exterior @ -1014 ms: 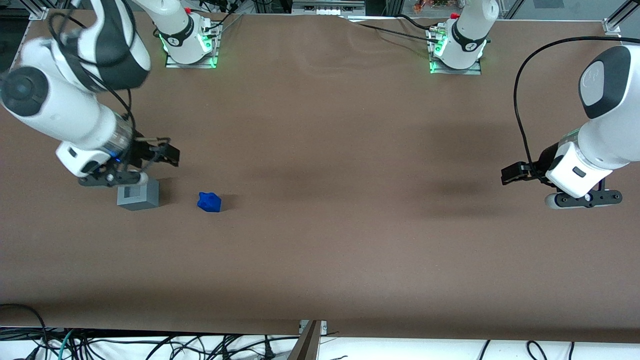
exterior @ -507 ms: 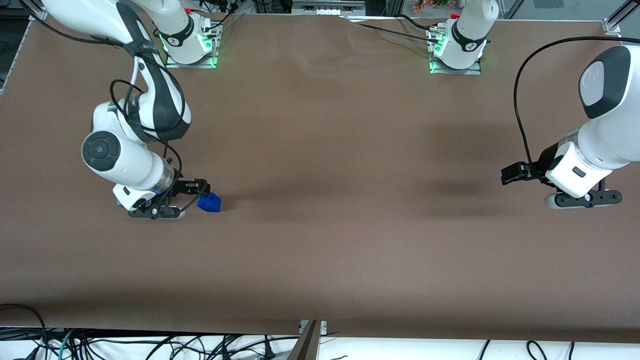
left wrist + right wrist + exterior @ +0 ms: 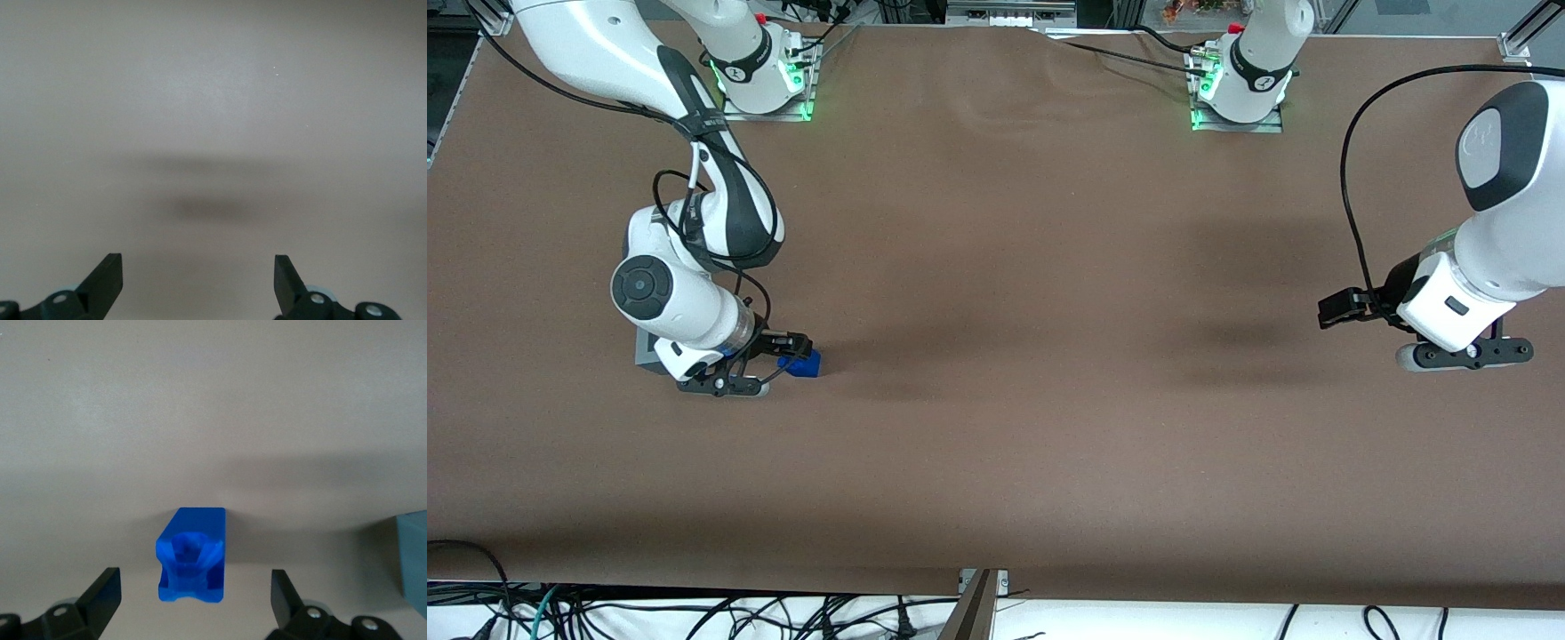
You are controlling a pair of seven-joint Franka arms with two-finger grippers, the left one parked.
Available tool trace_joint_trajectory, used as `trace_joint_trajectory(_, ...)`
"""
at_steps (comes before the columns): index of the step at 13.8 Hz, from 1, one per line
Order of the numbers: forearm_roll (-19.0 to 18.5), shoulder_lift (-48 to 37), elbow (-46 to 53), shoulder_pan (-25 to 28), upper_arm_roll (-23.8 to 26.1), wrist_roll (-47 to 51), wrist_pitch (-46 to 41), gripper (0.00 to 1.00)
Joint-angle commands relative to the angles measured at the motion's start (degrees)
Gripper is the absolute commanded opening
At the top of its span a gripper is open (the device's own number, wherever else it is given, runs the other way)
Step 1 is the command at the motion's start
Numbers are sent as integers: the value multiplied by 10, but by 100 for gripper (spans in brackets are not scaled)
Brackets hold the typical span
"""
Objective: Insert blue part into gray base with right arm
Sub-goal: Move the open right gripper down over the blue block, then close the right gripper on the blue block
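The blue part (image 3: 806, 363) lies on the brown table; the right wrist view shows it as a lumpy block (image 3: 192, 557) with a hollowed face. My right arm's gripper (image 3: 783, 359) is above the table and open. Its two black fingertips (image 3: 103, 590) hover wide apart above the part without touching it. The gray base (image 3: 642, 348) sits beside the part, toward the working arm's end of the table. The arm's wrist covers most of it, and only one edge (image 3: 413, 563) shows in the wrist view.
Two arm bases with green lights (image 3: 765, 76) (image 3: 1240, 84) stand at the table's edge farthest from the front camera. The parked arm (image 3: 1458, 302) hangs low at its end of the table. Cables (image 3: 694, 613) lie below the table's near edge.
The right arm has swung from above the gray base over to the blue part and come lower. Its open fingers are now above the part, and the wrist covers the base.
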Motion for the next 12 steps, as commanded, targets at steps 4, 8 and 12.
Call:
trace_joint_trajectory(4,0,29,-5,11,2,8,36,99)
trace_joint_trajectory(8,0,41,-6,11,1,8,49,99)
trace_joint_trajectory(12,0,49,-8,14,1,8,57,99)
